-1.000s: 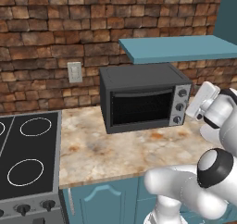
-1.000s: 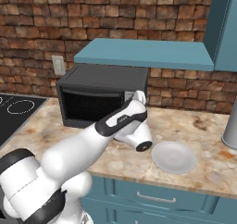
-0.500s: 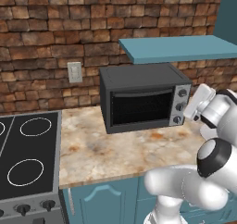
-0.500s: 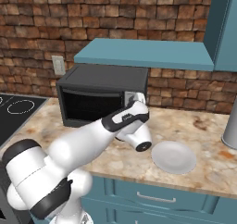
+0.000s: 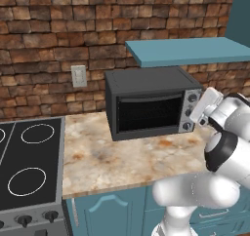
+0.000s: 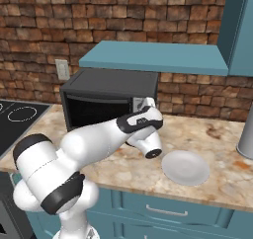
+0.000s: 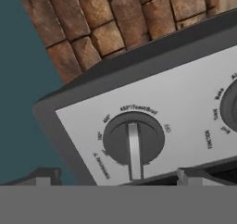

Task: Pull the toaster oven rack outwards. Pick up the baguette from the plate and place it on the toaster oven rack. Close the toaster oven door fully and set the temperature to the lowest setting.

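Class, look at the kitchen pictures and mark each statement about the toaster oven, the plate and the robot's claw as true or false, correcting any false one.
1. The toaster oven door is closed. True.
2. A baguette lies on the plate. False: the plate is bare.
3. The claw is at the oven's knob panel. True: the hand view shows a knob just ahead of the fingertips.
4. The plate sits on the stovetop. False: it rests on the counter, to the oven's right.
5. A blue shelf hangs above the oven. True.
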Controlling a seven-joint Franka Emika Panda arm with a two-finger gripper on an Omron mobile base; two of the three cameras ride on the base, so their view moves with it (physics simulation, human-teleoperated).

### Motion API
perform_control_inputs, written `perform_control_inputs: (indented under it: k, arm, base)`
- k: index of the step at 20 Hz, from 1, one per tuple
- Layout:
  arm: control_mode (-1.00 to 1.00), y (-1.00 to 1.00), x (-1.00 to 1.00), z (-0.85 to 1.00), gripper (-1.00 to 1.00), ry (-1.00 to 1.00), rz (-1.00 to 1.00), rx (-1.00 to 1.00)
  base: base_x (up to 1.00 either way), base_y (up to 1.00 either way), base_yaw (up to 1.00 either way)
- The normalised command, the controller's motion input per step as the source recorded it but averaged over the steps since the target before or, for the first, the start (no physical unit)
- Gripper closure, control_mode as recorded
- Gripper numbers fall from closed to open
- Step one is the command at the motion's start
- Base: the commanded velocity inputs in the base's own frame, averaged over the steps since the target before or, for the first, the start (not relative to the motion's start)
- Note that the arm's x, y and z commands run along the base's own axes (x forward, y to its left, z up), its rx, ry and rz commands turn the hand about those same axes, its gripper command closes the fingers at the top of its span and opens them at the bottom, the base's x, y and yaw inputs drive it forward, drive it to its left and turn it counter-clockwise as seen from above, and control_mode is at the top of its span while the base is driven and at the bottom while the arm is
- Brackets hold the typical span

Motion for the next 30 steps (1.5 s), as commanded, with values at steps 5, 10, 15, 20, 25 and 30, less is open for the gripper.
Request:
perform_control_inputs:
  k: [5, 10, 15, 20, 25, 30]
  arm:
    - [-1.0, -0.01, 0.1, -0.07, -1.0, -0.04, 0.0, -0.02]
    - [-1.0, -0.09, 0.0, -0.09, -1.0, -0.05, 0.0, -0.03]
    - [-1.0, -0.04, 0.08, 0.0, -1.0, -0.08, 0.0, -0.02]
    - [-1.0, 0.0, 0.09, 0.0, -1.0, -0.08, 0.0, -0.02]
    - [-1.0, 0.0, 0.06, 0.0, 1.0, -0.09, 0.0, -0.03]
    - [-1.0, 0.0, 0.19, 0.0, 1.0, -0.07, 0.0, -0.02]
  base:
    - [0.0, 0.0, 0.0]
    - [0.0, 0.0, 0.0]
    - [0.0, 0.0, 0.0]
    - [0.0, 0.0, 0.0]
    - [0.0, 0.0, 0.0]
    - [0.0, 0.0, 0.0]
